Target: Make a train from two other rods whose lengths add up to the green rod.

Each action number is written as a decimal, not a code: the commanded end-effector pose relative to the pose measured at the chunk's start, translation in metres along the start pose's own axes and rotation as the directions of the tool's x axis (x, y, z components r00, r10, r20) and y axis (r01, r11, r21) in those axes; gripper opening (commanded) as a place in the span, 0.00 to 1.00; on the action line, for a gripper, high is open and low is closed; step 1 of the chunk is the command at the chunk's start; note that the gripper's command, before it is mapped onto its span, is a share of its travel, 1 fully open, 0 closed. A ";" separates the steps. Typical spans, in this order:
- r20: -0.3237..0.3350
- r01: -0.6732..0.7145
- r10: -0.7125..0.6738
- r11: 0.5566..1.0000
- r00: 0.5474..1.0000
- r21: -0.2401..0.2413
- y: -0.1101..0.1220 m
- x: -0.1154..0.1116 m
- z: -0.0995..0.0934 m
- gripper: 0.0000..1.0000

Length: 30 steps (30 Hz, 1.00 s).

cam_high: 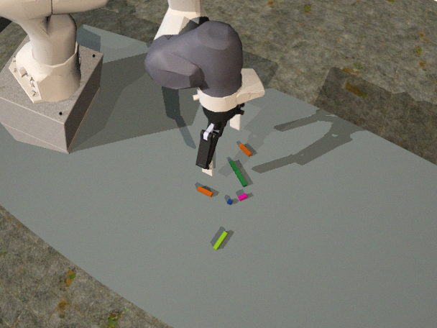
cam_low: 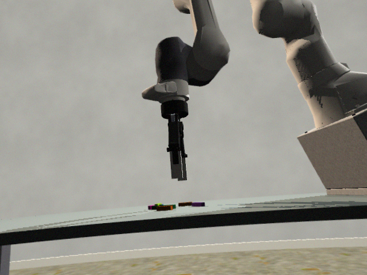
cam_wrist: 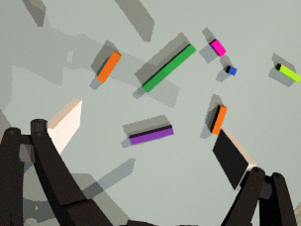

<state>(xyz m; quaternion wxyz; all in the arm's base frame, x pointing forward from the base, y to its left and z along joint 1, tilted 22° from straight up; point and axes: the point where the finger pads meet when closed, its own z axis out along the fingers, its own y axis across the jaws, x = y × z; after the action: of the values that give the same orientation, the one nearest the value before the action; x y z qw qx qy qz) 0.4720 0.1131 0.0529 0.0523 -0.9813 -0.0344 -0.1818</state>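
Note:
The green rod lies flat near the middle of the table. Two orange rods lie apart from each other, one beyond the green rod and one nearer to the front left. In the wrist view the green rod lies between the two orange rods. A purple rod lies below my fingers; in the top view my hand hides it. My gripper is open and empty, well above the table.
A magenta rod and a blue rod lie close together in front of the green rod. A lime rod lies alone nearer the front. The robot base stands at the back left.

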 end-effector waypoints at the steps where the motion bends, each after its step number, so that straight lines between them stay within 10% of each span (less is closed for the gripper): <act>1: -0.003 -0.011 0.011 1.000 1.000 -0.002 0.001 0.001 0.000 1.00; 21: -0.003 -0.014 0.014 1.000 1.000 -0.002 0.001 0.001 0.000 1.00; 30: -0.010 -0.261 0.261 0.965 0.965 -0.010 0.016 0.014 0.000 1.00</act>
<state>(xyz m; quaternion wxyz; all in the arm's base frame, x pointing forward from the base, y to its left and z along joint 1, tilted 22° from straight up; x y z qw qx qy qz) 0.4845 0.1027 0.0578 0.0651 -0.9799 0.0436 -0.1833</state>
